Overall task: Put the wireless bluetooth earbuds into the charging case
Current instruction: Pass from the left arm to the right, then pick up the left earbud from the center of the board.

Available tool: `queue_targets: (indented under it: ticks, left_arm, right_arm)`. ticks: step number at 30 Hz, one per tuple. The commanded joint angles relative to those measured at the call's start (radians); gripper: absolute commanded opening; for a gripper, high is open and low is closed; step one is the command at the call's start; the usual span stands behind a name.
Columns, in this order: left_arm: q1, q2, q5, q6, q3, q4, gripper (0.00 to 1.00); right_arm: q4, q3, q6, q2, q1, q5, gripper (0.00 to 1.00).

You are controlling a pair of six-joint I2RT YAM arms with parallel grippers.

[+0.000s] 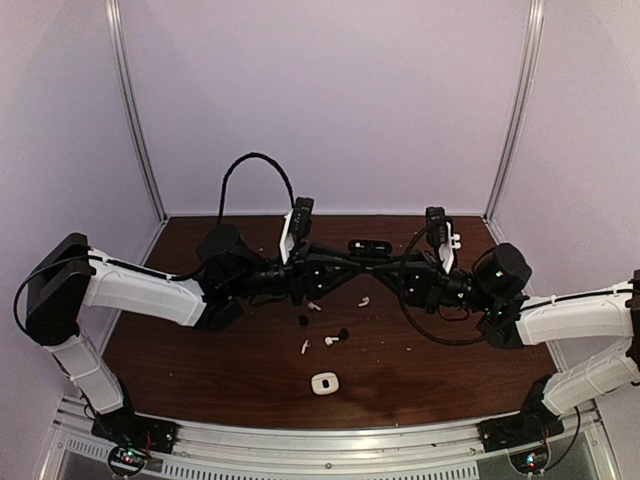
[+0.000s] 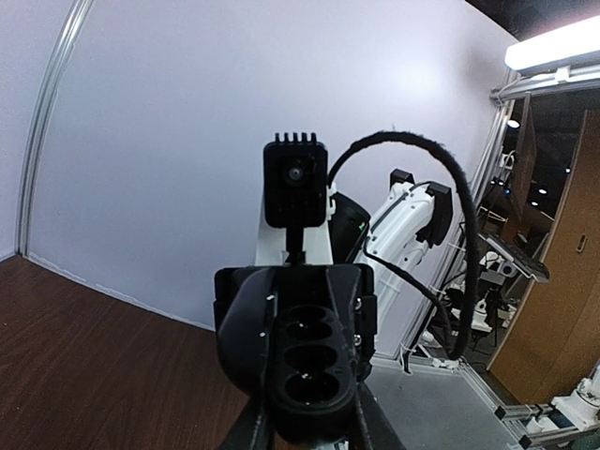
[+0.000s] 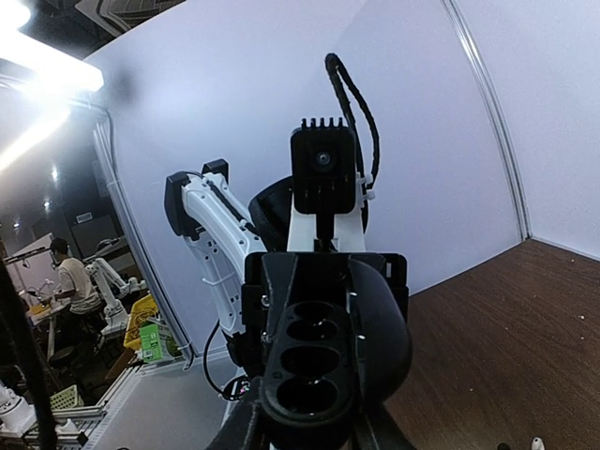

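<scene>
My two grippers meet tip to tip above the middle of the table, the left gripper [image 1: 352, 266] coming from the left and the right gripper [image 1: 388, 270] from the right. A rounded black charging case [image 2: 239, 328] [image 3: 386, 323] sits between them. The left gripper [image 2: 314, 437] is shut on it. The right gripper [image 3: 305, 437] flanks the same black mass, its tips cut off by the frame edge. On the table below lie white earbuds [image 1: 314, 306] [image 1: 363, 300] [image 1: 305, 346] and two small black earbuds [image 1: 303, 321] [image 1: 344, 332].
A white charging case [image 1: 323, 383] lies shut near the front edge. A further white earbud [image 1: 329, 341] lies beside a black one. Black cables [image 1: 250, 165] loop over both arms. The wooden table [image 1: 200, 350] is walled by white panels at the back and sides.
</scene>
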Motion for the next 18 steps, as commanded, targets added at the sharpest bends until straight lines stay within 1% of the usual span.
queue_targets:
  ticks: [1, 3, 4, 6, 9, 11, 13, 15, 18]
  left_arm:
    - [-0.015, 0.007, 0.015, 0.002, 0.031, 0.057, 0.11]
    - [-0.014, 0.006, 0.014, 0.008, 0.030, 0.055, 0.14]
    - [-0.014, 0.004, 0.011, 0.013, 0.027, 0.051, 0.18]
    - [-0.013, -0.004, 0.004, 0.028, 0.021, 0.033, 0.30]
    - [-0.012, -0.035, -0.021, 0.079, 0.013, -0.062, 0.51]
    - [-0.004, -0.066, -0.037, 0.101, 0.000, -0.119, 0.59]
    - [0.015, -0.101, -0.052, 0.097, -0.028, -0.145, 0.64]
    - [0.039, -0.140, -0.059, 0.101, -0.064, -0.172, 0.67]
    - [0.068, -0.205, -0.111, 0.150, -0.104, -0.302, 0.69]
  right_arm:
    - [0.001, 0.012, 0.009, 0.004, -0.001, 0.004, 0.25]
    - [-0.001, 0.011, 0.007, 0.001, 0.000, 0.004, 0.20]
    - [-0.002, 0.010, 0.006, -0.001, 0.000, 0.004, 0.17]
    - [-0.009, 0.006, 0.001, -0.009, 0.000, 0.004, 0.11]
    - [-0.046, 0.001, -0.021, -0.033, -0.003, 0.015, 0.07]
    - [-0.070, -0.007, -0.033, -0.055, -0.012, 0.020, 0.05]
    - [-0.087, -0.021, -0.038, -0.077, -0.027, 0.022, 0.04]
    - [-0.110, -0.031, -0.045, -0.099, -0.044, 0.018, 0.03]
    - [-0.165, -0.045, -0.071, -0.133, -0.071, 0.016, 0.02]
